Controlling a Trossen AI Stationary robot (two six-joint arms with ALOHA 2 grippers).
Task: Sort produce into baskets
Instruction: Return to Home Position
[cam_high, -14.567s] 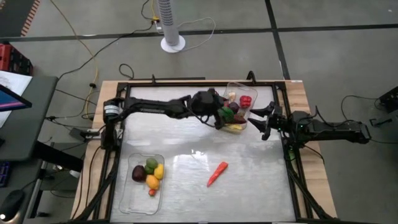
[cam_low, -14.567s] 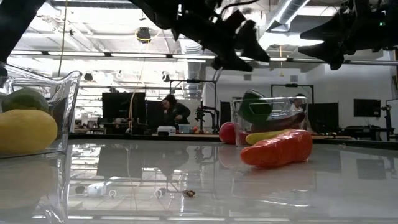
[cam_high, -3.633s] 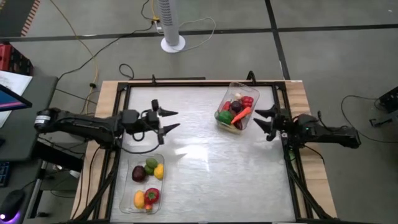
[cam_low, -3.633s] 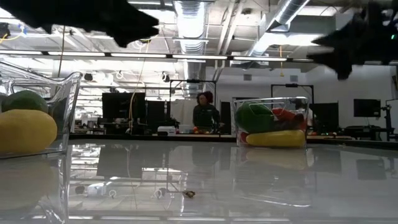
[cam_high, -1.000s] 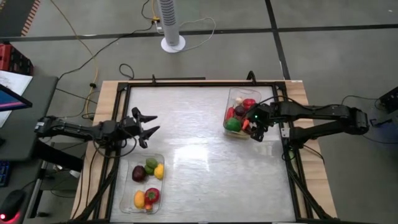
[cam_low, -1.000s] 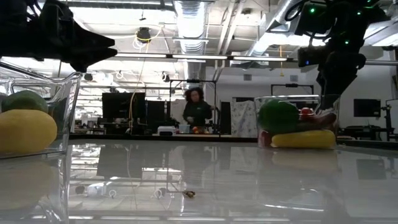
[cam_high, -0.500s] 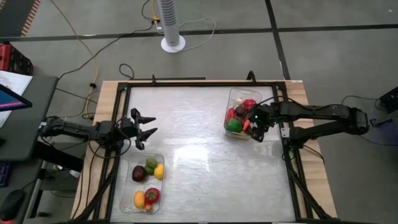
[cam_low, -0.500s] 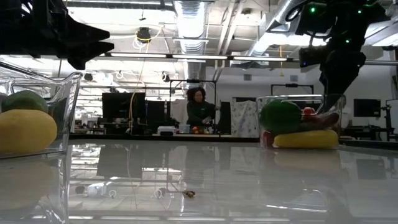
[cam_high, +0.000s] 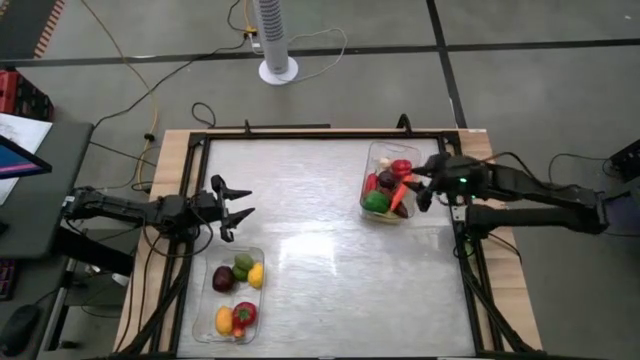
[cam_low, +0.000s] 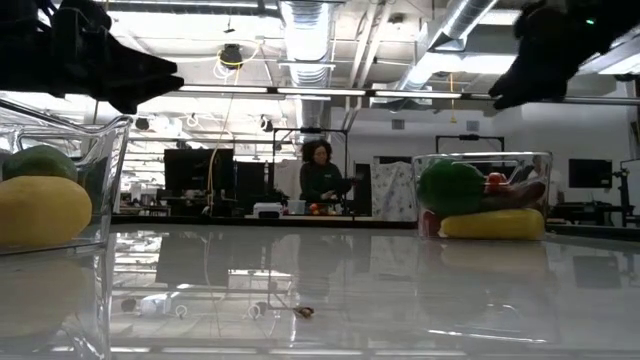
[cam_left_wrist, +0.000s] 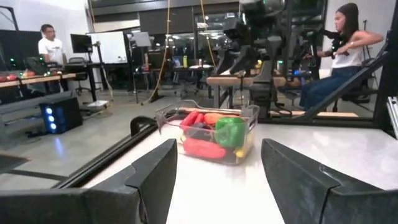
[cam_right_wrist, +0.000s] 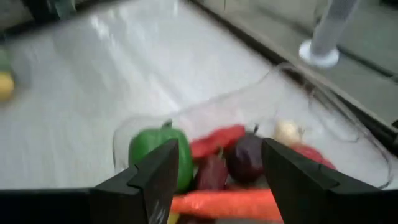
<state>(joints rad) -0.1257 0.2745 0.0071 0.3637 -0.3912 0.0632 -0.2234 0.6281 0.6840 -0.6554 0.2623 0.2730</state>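
Note:
One clear basket (cam_high: 232, 318) lies at the near left. It holds a green piece, a yellow one, a dark purple one, an orange-yellow one and a red pepper (cam_high: 244, 313). The other basket (cam_high: 374, 150) stands at the far right. In it are a green pepper (cam_right_wrist: 155, 155), an orange carrot (cam_right_wrist: 224, 202), red peppers and dark purple pieces. My right gripper (cam_high: 422, 188) hangs open above this basket's right side (cam_right_wrist: 273, 74), with nothing between its fingers. My left gripper (cam_high: 235, 210) hovers open over the table, just beyond the near-left basket.
A black rail frame (cam_high: 300, 132) runs round the white tabletop, whose middle (cam_high: 320, 250) is bare. A fan stand (cam_high: 278, 68) and cables lie on the floor beyond the far edge. A person (cam_low: 320, 175) stands in the room behind.
My right gripper has risen from the near right corner of the far-right basket and drawn a little toward the table's far right, with its wrist now tipped over the basket. The basket stays on the table.

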